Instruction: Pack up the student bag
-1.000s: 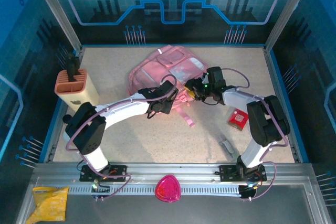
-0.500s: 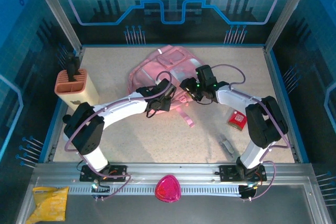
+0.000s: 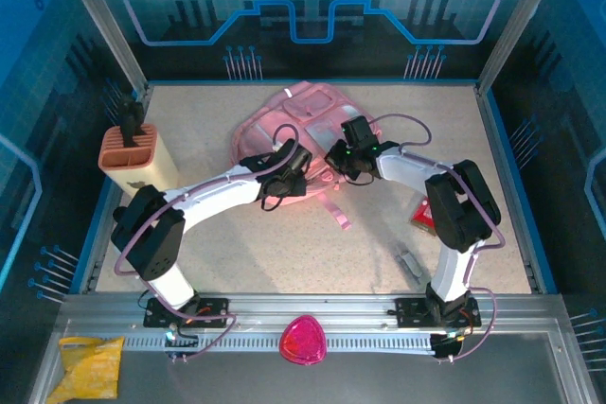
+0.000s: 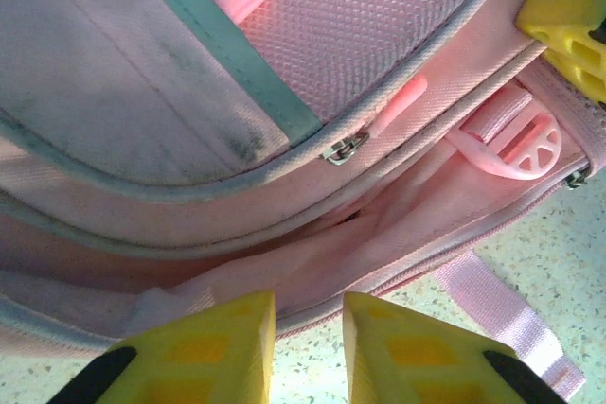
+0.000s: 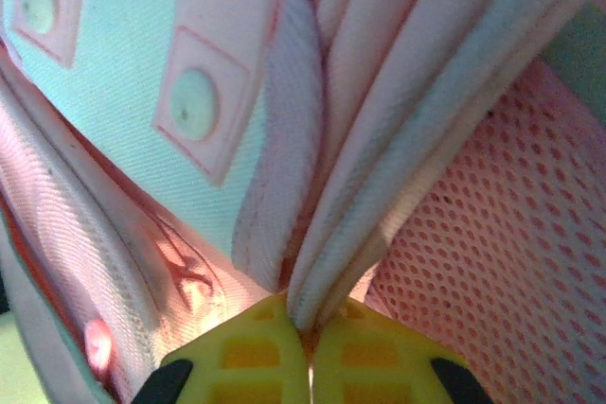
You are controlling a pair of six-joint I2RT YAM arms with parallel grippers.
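The student bag, a big soft pink backpack, lies at the back middle of the table. My left gripper is at its near edge. In the left wrist view the left gripper stands a little open, with bare table in the gap and the bag's seam just ahead of the fingertips. A zipper slider sits above that seam. My right gripper is at the bag's near right side. In the right wrist view the right gripper is shut on a fold of the bag's pink edge.
A beige slotted holder stands at the left edge. A small red box and a grey piece lie at the right. A loose pink strap trails toward me. A magenta rounded triangle and a yellow packet rest on the front rail.
My right gripper has moved left onto the bag and closed on its edge. My left gripper has opened a little and edged toward the bag.
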